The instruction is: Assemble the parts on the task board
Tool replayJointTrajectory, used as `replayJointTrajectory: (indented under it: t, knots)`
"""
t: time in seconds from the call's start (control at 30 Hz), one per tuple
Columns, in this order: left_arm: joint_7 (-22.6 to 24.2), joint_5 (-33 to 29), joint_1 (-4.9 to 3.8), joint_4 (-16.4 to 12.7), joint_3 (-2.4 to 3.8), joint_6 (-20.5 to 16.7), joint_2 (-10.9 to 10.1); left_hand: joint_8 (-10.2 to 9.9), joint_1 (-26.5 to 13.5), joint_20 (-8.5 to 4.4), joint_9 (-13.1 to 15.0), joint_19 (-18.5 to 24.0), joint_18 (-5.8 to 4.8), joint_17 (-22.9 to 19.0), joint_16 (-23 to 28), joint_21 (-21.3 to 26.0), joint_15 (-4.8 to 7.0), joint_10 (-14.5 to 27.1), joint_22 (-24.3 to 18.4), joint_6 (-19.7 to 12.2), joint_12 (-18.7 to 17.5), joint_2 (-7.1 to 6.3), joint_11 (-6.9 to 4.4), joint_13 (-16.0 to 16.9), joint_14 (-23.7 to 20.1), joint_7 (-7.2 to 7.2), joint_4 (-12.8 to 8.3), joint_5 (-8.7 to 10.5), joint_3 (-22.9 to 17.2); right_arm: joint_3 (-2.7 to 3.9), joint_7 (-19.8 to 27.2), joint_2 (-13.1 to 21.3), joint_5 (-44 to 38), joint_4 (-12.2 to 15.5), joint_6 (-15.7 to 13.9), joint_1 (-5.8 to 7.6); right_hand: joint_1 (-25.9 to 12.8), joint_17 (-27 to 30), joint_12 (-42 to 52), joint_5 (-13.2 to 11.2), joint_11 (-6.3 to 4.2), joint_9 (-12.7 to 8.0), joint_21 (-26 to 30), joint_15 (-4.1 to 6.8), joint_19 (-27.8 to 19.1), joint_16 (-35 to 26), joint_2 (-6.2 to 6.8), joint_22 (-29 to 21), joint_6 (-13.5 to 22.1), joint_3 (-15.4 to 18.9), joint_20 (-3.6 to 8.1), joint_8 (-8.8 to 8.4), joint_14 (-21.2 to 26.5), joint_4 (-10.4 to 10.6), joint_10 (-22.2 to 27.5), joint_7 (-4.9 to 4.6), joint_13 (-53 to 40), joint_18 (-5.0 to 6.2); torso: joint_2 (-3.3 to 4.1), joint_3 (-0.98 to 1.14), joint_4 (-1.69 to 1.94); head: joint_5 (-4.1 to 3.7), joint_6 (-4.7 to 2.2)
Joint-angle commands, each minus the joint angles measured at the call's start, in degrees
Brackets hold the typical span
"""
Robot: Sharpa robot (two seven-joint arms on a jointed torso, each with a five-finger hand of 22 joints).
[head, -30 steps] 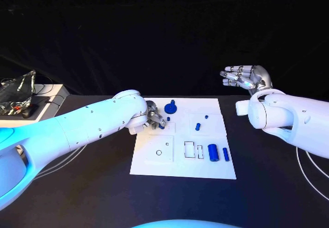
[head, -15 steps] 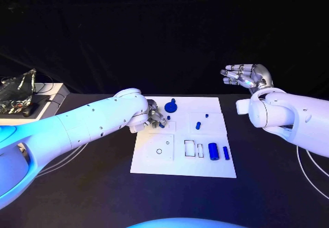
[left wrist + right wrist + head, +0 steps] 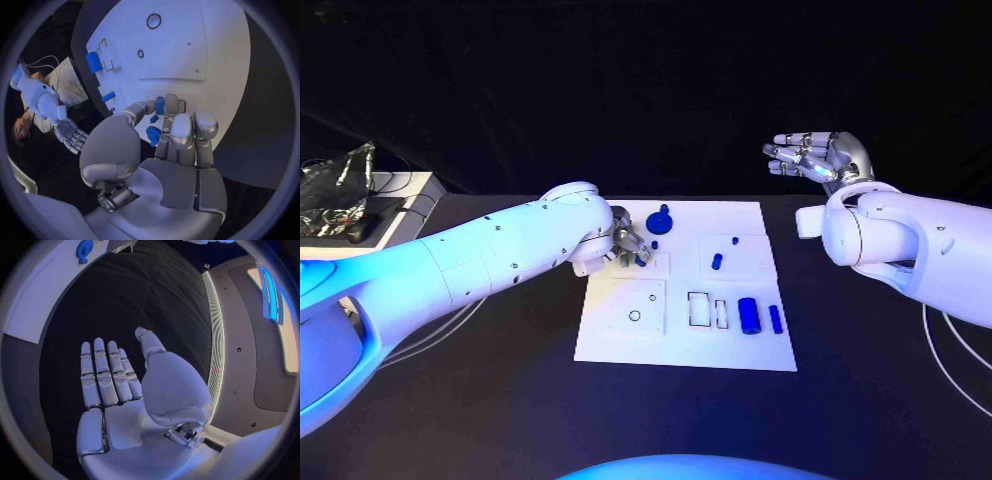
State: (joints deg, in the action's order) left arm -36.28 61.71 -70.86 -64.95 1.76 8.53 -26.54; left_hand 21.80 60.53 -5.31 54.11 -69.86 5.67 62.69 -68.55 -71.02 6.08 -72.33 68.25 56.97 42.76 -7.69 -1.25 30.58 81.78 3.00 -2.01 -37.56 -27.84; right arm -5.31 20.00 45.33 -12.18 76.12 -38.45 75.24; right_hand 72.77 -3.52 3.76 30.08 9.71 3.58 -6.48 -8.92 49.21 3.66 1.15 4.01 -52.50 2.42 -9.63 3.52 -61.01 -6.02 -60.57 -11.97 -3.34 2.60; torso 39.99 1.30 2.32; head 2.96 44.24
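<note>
since a second ago little has changed: the left hand (image 3: 626,246) stays low over the left part of the task board (image 3: 687,355), its fingers having shifted only a touch towards the small blue peg (image 3: 642,262) under them, and the right hand (image 3: 816,157) has stayed still, its fingers at the same tilt, while it keeps well off the board beyond the far right corner.

in the left wrist view the left hand (image 3: 169,145) has its fingers (image 3: 181,131) curled together and its thumb drawn in beside them, with a small blue part (image 3: 160,105) at the fingertips and another blue piece (image 3: 153,135) just behind; it seems to pinch the peg, though the hold itself is partly hidden. the right hand (image 3: 119,390) is spread flat, fingers straight and side by side, thumb apart, holding nothing over the black table (image 3: 144,300).

the board lies flat in the middle of the table. at its far edge sits a round blue disc with a knob (image 3: 659,224). a short blue pin (image 3: 717,264) lies in the square field right of centre, with a tiny blue dot (image 3: 734,244) above it. near the front, a thick blue cylinder (image 3: 749,316) and a thin blue rod (image 3: 775,319) lie side by side, just right of two rectangular slots (image 3: 698,309). a small round hole (image 3: 635,316) shows in the left front field.
</note>
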Motion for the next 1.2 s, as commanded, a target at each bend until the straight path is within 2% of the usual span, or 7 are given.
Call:
replayJointTrajectory:
  t: [0.03, 0.23, 0.73, 0.83, 1.2]
  knots:
    - [0.1, 0.2, 0.4, -0.2, -0.25, 3.1, 0.5, -0.1, 1.2, 0.02, 0.0, -0.5, -0.74, 0.2, -0.4, -0.1, 0.42, -3.4, 0.3, 3.4, -0.2, 1.71, -2.95, -0.1, 0.0, -2.68, -3.9, -0.14, -3.5, 0.01, 0.1, -0.1, -0.1, 0.1, 1.1, -0.01, 0.0, 0.1, -0.3, 0.6, -0.05, -0.1, 0.4, -0.05, -0.6, -0.2, 0.39, 0.0, 0.2, -0.3, -0.06, -0.18, 0.4, -0.4, 0.3, -0.18, 0.0, -0.66, -0.05, -0.01, -0.02, 0.05, 0.12]
    - [0.1, 0.4, 0.4, -0.1, -0.25, 3.0, 0.7, -0.4, 1.4, -0.02, 0.1, -0.9, -0.94, 0.5, -0.8, -0.3, 0.53, -4.1, 0.9, 4.4, -0.2, 2.2, -3.17, -0.6, 0.1, -3.07, -3.6, -0.13, -2.2, 0.0, -0.1, -0.1, -0.1, 0.1, 1.1, -0.01, 0.0, 0.1, -0.3, 1.2, -0.04, -0.1, 0.4, -0.07, -0.8, -0.2, 0.37, 0.0, 0.1, -0.5, -0.06, -0.19, 0.5, -0.5, 0.3, -0.21, 0.0, -0.77, -0.07, 0.01, -0.05, 0.03, 0.1]
    - [0.7, 0.4, 0.55, 0.5, -0.31, 1.3, 1.5, -1.3, 1.0, -0.22, 1.3, -1.8, -1.45, 0.9, -1.7, -0.4, 0.65, -5.4, 2.3, 6.3, -0.3, 4.77, -3.51, -1.6, 0.2, -3.76, -3.1, 0.86, 0.9, -0.04, -0.5, -0.3, -0.1, -0.1, 1.5, -0.05, -0.2, 0.1, -0.3, 2.3, -0.05, 0.0, 0.5, -0.09, -1.3, -0.2, 0.43, 0.0, 0.1, -0.8, -0.08, -0.18, 0.6, -0.8, 0.3, -0.2, 0.0, -1.12, -0.02, 0.02, -0.04, -0.11, -0.03]
    - [0.8, 0.4, 0.58, 0.7, -0.32, 1.0, 1.6, -2.4, 1.2, -0.56, 2.0, -2.0, -1.75, 1.1, -1.8, -0.3, 0.79, -6.2, 2.7, 7.3, -0.8, 6.2, -3.65, -2.6, 0.2, -4.04, -2.7, 1.42, 3.5, -0.05, -0.5, -0.3, -0.1, -0.1, 1.6, -0.06, -0.2, 0.1, -0.3, 2.6, -0.06, -0.1, 0.5, -0.1, -1.3, -0.2, 0.43, 0.0, 0.0, -0.9, -0.07, -0.19, 0.6, -0.8, 0.3, -0.2, 0.0, -1.15, -0.04, 0.02, -0.04, -0.12, -0.08]
    - [1.0, 0.1, 0.61, 0.7, -0.33, 1.3, 1.8, -4.9, 1.0, -0.77, 4.5, -2.3, -2.02, 1.4, -2.1, 0.2, 0.77, -6.5, 3.5, 8.7, -0.5, 7.1, -3.74, -3.3, 0.2, -4.27, -2.4, 1.97, 4.9, -0.07, -0.7, -0.4, -0.1, -0.3, 1.8, -0.12, -0.4, 0.1, -0.3, 3.3, -0.06, -0.1, 0.6, -0.14, -1.7, -0.2, 0.44, 0.0, 0.1, -1.1, -0.09, -0.19, 0.7, -1.1, 0.2, -0.2, 0.0, -1.36, -0.05, 0.01, 0.07, -0.2, 0.05]
